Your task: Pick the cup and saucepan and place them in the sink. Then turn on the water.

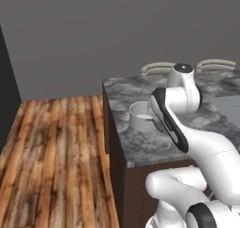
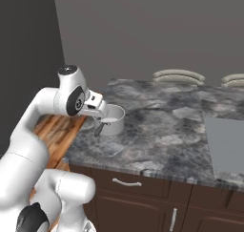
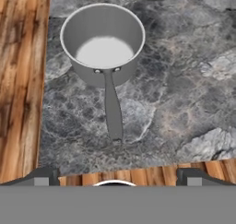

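I see the saucepan upright on the grey marbled worktop, near the corner by the wood floor. Its handle points toward the camera in the hand view. The end effector hangs above the handle end, fingers spread wide, released, grasping nothing. In the right base view the pan sits just beyond the hand, and the grey sink lies well apart at the worktop's right.
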